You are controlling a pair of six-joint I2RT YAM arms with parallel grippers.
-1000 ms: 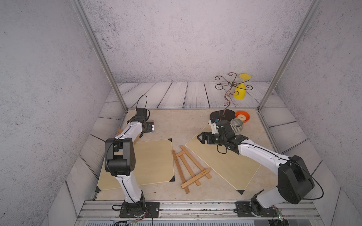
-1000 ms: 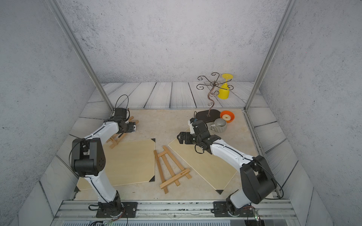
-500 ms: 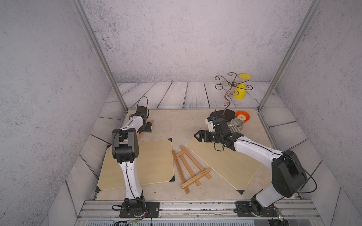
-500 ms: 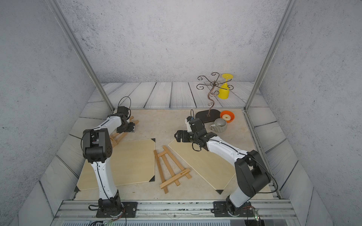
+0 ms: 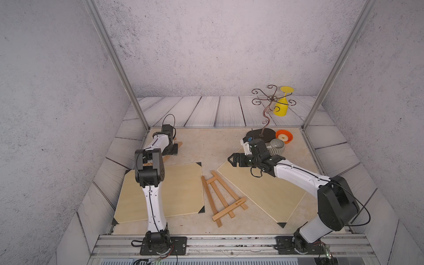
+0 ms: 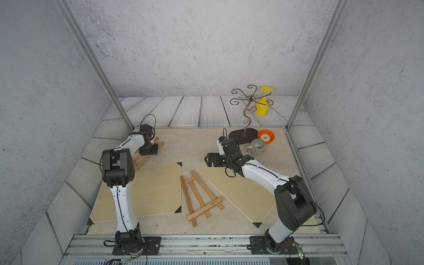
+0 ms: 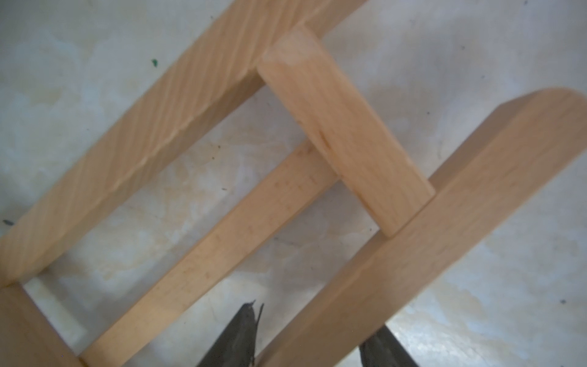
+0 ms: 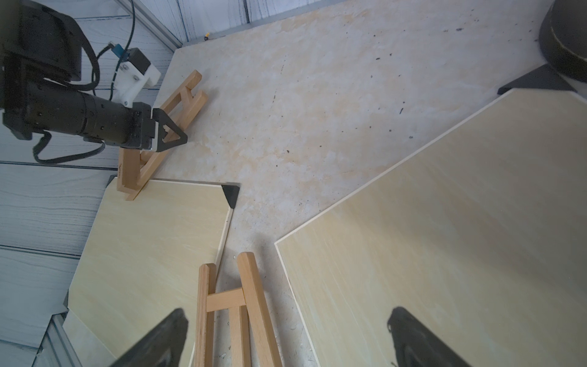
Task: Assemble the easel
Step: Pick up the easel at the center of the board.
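Straddling a leg of the second easel (image 7: 343, 133), left pincer (image 7: 313, 333); clamped or not, cannot tell; right pincer (image 8: 287, 314) wide, beyond central easel (image 5: 220, 197).

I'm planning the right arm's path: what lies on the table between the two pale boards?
A wooden easel lies flat in the gap between the left board and the right board, clear in both top views.

left arm (image 5: 153, 207): white shells, black joints, thin black cable down the shell | right arm (image 5: 300, 176): same white-and-black, small dark screws, looped black cable | left claw (image 8: 181, 137): black, triangular cut-out fingers | bases (image 5: 179, 243): black plates, silver bolts
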